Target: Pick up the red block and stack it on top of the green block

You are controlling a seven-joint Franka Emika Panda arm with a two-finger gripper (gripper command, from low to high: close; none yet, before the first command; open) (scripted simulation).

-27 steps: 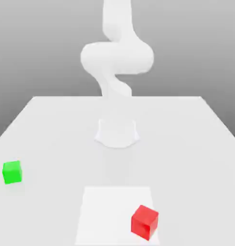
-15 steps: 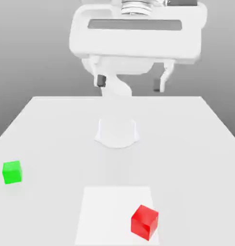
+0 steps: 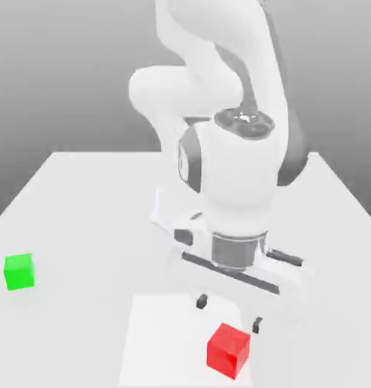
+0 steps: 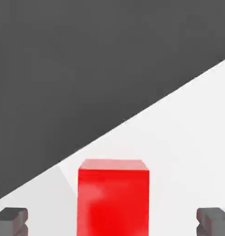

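Note:
The red block (image 3: pixel 228 350) rests on a pale square patch near the table's front edge, toward the exterior view's right. My gripper (image 3: pixel 229 314) hangs just above and behind it, open, its two dark fingertips (image 3: pixel 202 301) spread wider than the cube. In the hand view the red block (image 4: pixel 113 197) sits centred between the fingertips (image 4: pixel 11 221), which do not touch it. The green block (image 3: pixel 20 271) stands alone on the table at the exterior view's far left, well away from the gripper.
The white table (image 3: pixel 89 204) stretches back to the arm's round base (image 3: pixel 167 212). The pale square patch (image 3: pixel 161 341) lies flat under the red block. The bulky white arm (image 3: pixel 226 182) leans forward over the table's middle.
The arm has swung down and forward, bringing the hand from high above the table to just over the red block. Both blocks stay put.

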